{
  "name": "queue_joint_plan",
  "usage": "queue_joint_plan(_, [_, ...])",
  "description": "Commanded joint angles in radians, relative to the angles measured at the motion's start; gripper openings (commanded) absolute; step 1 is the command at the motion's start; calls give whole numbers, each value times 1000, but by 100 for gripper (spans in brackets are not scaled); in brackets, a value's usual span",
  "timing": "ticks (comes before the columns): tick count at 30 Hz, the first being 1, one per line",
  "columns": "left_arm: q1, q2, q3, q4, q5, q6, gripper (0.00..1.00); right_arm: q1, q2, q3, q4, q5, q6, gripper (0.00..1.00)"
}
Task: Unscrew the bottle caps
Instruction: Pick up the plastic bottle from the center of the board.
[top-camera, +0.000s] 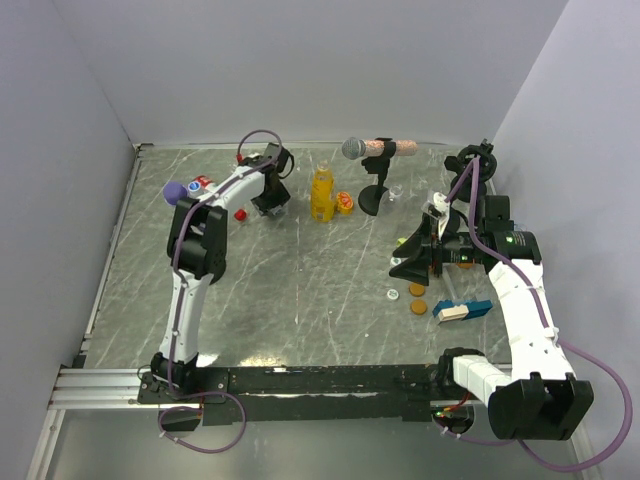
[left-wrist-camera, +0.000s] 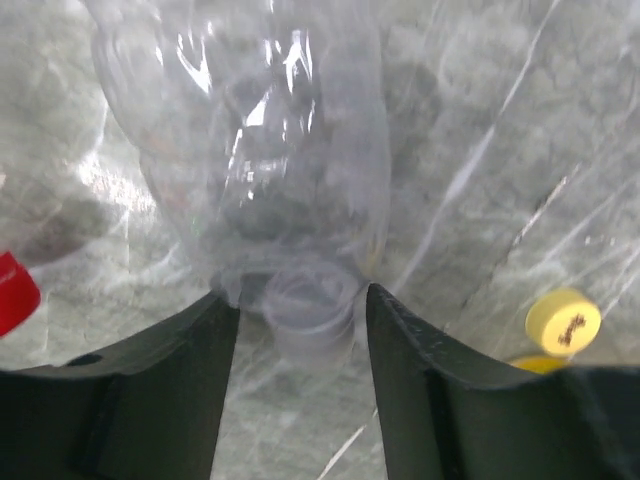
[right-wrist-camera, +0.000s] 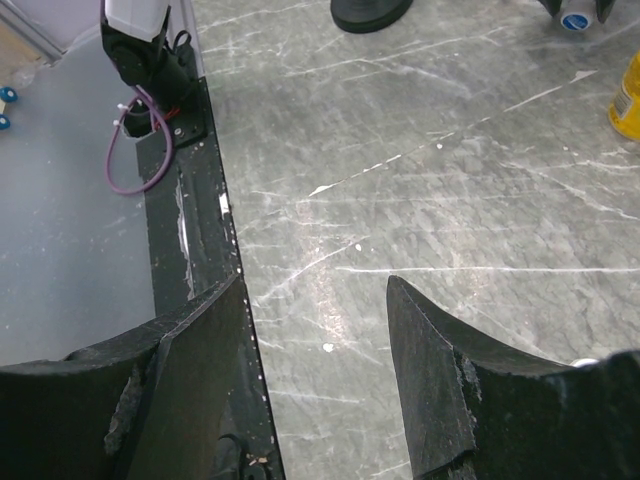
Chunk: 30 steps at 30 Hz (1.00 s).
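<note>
A clear bottle (left-wrist-camera: 260, 150) points its neck (left-wrist-camera: 310, 320) at the left wrist camera. The pale, translucent neck end sits between my left gripper's (left-wrist-camera: 297, 295) open jaws with a gap on each side, and I cannot tell whether a cap is on it. The fingertips (left-wrist-camera: 225, 305) reach the bottle's shoulder. A loose red cap (left-wrist-camera: 8, 295) and a yellow cap (left-wrist-camera: 562, 322) lie on either side. In the top view my left gripper (top-camera: 272, 205) is at the back, beside the orange juice bottle (top-camera: 321, 195). My right gripper (right-wrist-camera: 315, 282) hovers open and empty over bare table.
A red-labelled bottle with a blue cap (top-camera: 200, 183) lies at the back left next to a purple object (top-camera: 172, 190). A microphone on a stand (top-camera: 375, 150) is at the back centre. Two brown discs (top-camera: 418, 290), a white ring (top-camera: 392, 295) and a blue-white object (top-camera: 460, 310) lie by the right arm.
</note>
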Motion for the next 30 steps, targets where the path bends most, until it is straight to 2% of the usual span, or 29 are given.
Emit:
queue_joint_plan(1, [4, 70, 87, -57, -49, -12, 52, -6, -22, -1, 31, -35, -13, 66])
queue_joint_plan(4, [4, 85, 95, -56, -31, -5, 40, -6, -23, -3, 34, -33, -11, 66])
queue_joint_plan(9, [4, -2, -13, 32, -25, 26, 21, -6, -23, -5, 31, -32, -11, 66])
queue_joint_plan(12, [5, -65, -42, 63, -37, 64, 15, -6, -25, -6, 34, -33, -11, 66])
queue_joint_plan(16, [2, -193, -97, 119, -31, 138, 11, -6, -26, -5, 31, -33, -17, 66])
queue_joint_plan(24, [-18, -555, -290, 247, 17, 248, 7, -6, -31, -12, 31, -32, -23, 66])
queue_joint_plan(30, [-35, -897, -531, 403, 213, 346, 4, -4, -68, -20, 9, -24, -80, 67])
